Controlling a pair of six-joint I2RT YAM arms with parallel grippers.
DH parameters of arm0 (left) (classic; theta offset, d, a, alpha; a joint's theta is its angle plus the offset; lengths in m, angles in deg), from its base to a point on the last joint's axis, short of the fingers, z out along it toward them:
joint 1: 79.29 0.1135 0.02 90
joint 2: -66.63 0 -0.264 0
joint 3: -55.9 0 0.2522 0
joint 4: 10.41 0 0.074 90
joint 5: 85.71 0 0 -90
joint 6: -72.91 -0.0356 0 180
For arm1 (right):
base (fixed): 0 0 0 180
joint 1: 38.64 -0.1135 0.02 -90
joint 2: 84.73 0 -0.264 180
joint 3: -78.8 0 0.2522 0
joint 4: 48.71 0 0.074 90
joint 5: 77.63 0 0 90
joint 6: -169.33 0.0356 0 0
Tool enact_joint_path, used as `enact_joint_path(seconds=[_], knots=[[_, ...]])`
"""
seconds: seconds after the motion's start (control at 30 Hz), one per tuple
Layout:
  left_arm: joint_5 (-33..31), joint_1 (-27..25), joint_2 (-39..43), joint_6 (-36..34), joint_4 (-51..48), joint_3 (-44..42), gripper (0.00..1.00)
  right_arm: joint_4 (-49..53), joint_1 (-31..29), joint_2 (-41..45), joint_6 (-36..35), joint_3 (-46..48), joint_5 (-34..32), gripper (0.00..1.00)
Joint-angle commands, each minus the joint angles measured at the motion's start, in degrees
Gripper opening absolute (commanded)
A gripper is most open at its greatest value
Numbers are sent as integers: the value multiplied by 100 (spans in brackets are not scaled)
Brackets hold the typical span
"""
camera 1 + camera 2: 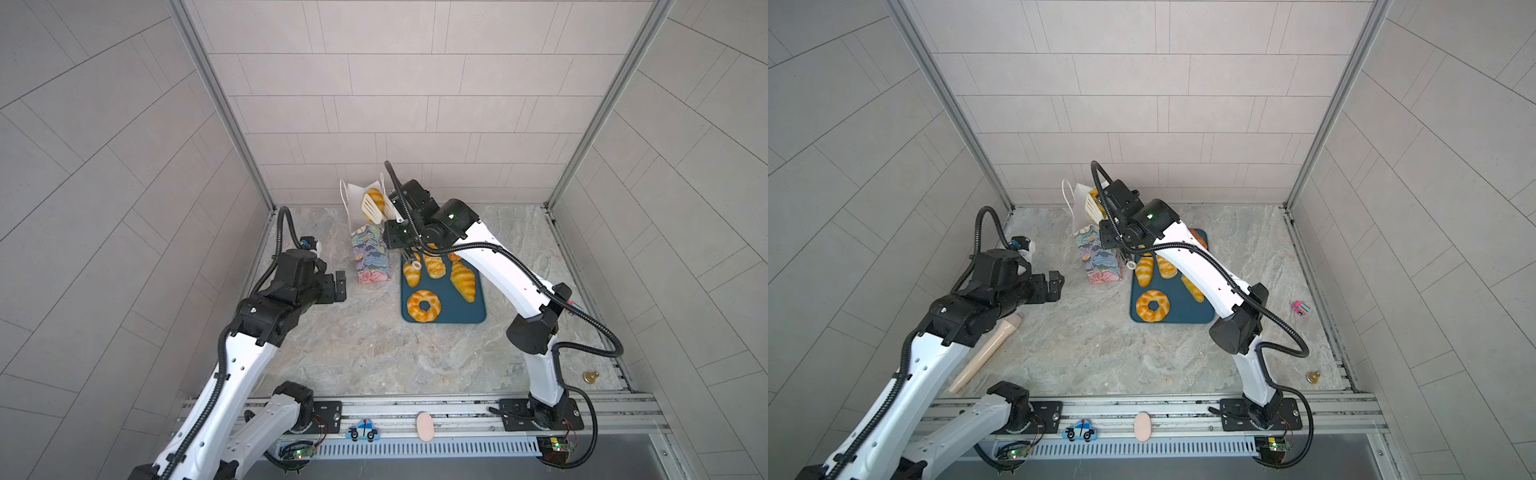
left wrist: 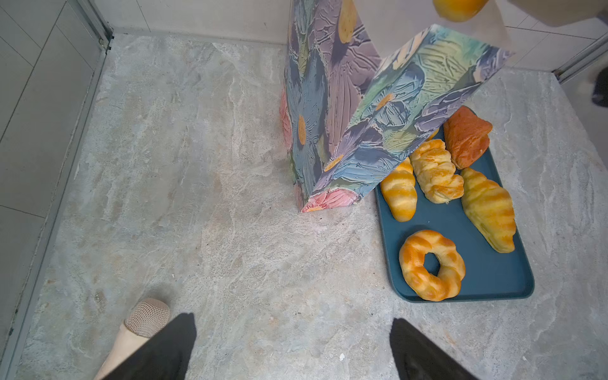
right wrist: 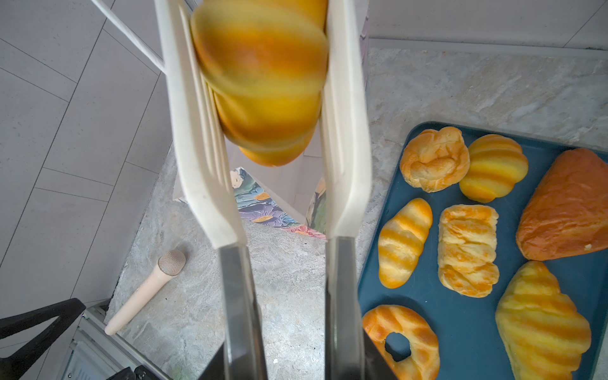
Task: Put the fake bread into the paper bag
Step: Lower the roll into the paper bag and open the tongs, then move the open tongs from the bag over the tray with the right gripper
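Right pincer (image 3: 292,370): clamped on the steel arms of a pair of white-bladed kitchen tongs (image 3: 342,148), raised at the back of the desk.

Load of the tongs: one glossy golden-yellow striped roll (image 3: 263,82), between the two blades and touching both. It is blurred in the right wrist view. It hangs over the open mouth of the bag.

Left pincer (image 1: 340,286): jaws wide apart, nothing between them. It hovers over the desk, left of the bag and apart from it.

Tall white paper bag with blue, purple and pink flower print (image 1: 370,257): upright, mouth open, a white cord handle showing. Its foot is just beside the tray's left edge.

Teal-blue rectangular plastic tray (image 3: 460,329): flat on the grey marbled stone desk (image 1: 353,353), carrying seven pieces:
- golden braided ring (image 3: 424,332), at the corner nearest the robot's base
- small striped finger roll (image 3: 403,241), on the bag side
- flaky rectangular pastry (image 3: 467,250), just beside the finger roll
- large yellow croissant (image 3: 543,322), along the right side
- dark orange-brown triangular piece (image 3: 566,207), towards the back
- flaky knotted bun (image 3: 434,158), at the back
- round striped bun (image 3: 493,167), touching the knotted bun

Beige toy microphone (image 3: 144,292): lying on the desk at the left, well apart from the bag.
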Motion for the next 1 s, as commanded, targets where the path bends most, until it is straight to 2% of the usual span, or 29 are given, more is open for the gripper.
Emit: enact_joint_path(seconds=[0.0,0.6,0.97], knots=[[16,37,43,0,-15,-57,100,-12,9,-14,-37,-202,-187,46],[12,42,47,16,-15,-52,100,-60,10,27,-37,-232,-147,56],[35,41,68,21,-15,-44,100,-26,-27,47,-56,-362,-117,57]])
